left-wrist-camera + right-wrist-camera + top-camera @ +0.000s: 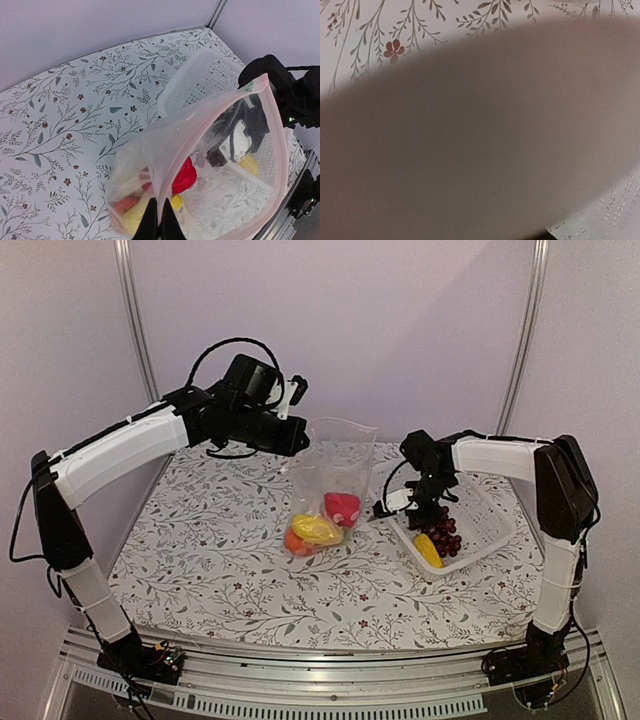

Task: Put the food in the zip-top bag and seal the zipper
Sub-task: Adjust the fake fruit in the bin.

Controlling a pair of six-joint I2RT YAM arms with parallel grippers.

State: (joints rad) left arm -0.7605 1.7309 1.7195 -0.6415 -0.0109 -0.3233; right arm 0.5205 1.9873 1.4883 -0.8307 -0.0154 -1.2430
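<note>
Left tool (pixel 158 215) holds the clear crinkly zip-top bag (pixel 335 465) open; right tool (pixel 426 517) dips into the white lattice plastic basket (pixel 495 525).
Left tool is clamped tight on the pale pinkish zipper strip (pixel 210 120), with the bag upright mid-way across the table (pixel 200 540) and a red pepper-like piece (pixel 342 508), yellow oblong piece (pixel 316 530) and orange piece (pixel 294 541) inside. At the bag's 3 o'clock, right tool hangs over dark purple grapes (pixel 447 536); how wide it stands I cannot tell. Best bet: grip the bunch squarely, clear the basket wall, then drop through the mouth without snagging the rim.

Worktop (pixel 200 540) is white with grey leafy vines, red flowers; clear bag (pixel 335 455), pinkish zipper (pixel 205 131); grapes (pixel 447 533) look dark purple, I think.
</note>
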